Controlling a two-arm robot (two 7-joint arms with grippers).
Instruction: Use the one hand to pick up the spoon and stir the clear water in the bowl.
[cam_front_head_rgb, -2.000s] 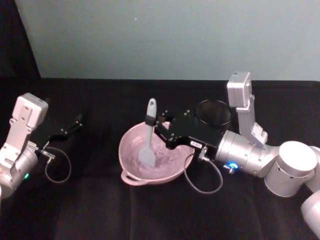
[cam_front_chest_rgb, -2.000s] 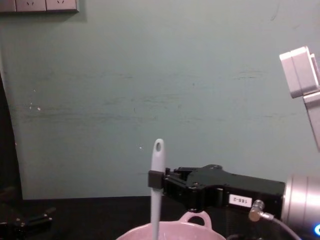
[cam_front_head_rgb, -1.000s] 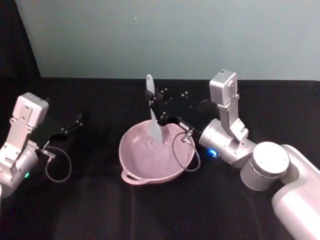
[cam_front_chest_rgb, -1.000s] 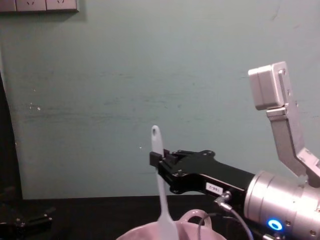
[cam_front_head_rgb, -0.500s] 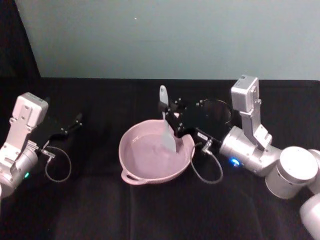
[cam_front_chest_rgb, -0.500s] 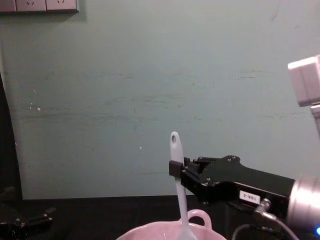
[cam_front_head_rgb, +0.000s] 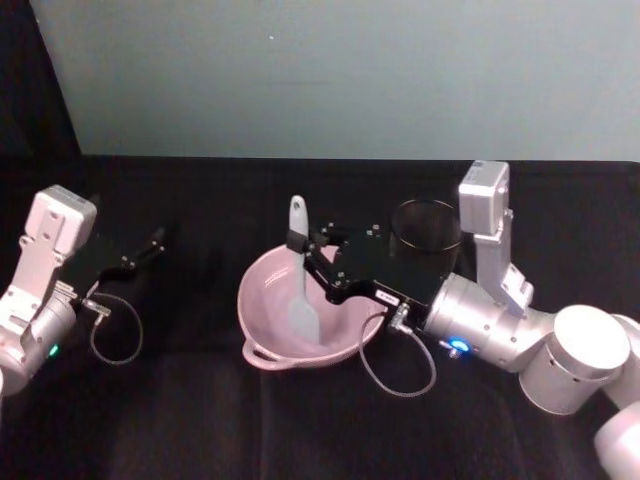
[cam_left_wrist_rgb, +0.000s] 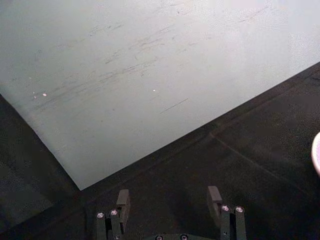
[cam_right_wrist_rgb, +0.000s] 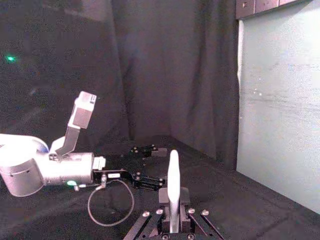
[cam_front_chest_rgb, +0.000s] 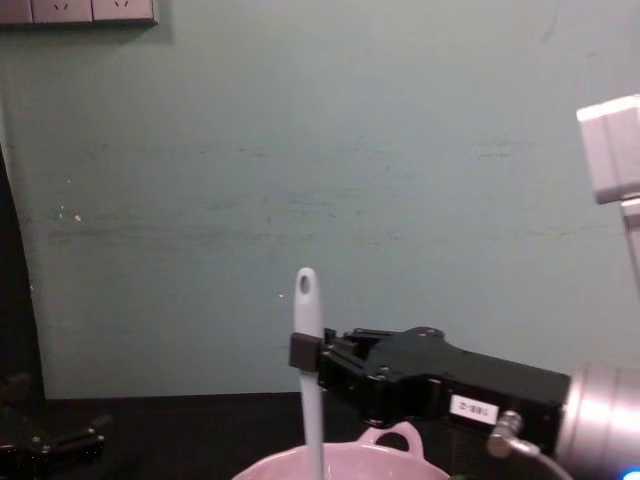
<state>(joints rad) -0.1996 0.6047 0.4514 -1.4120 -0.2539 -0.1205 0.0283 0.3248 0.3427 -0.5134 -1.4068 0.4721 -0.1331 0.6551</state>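
We are holding the spoon (cam_front_head_rgb: 303, 313) in our right gripper (cam_front_head_rgb: 298, 242), whose fingers are clamping the handle a little below its holed end. The black gripper body is reaching in from the right across the far rim of the pink bowl (cam_front_head_rgb: 300, 359). The spoon is standing nearly upright, hole end up and flat head down inside the bowl, left of its middle; we cannot tell whether the head is touching the water or the bowl's floor. From the chest, the right gripper (cam_front_chest_rgb: 306, 352) is pinching the spoon (cam_front_chest_rgb: 306, 300) just above the bowl (cam_front_chest_rgb: 350, 464). The bowl is sitting on the black table (cam_front_head_rgb: 200, 420), its loop handle pointing toward us in the head view. A black mesh cup (cam_front_head_rgb: 425, 232) is standing just behind our right arm, beyond the bowl. Our left gripper (cam_front_head_rgb: 152, 243) is resting parked well to the left, its fingers (cam_left_wrist_rgb: 122, 199) spread apart around nothing.
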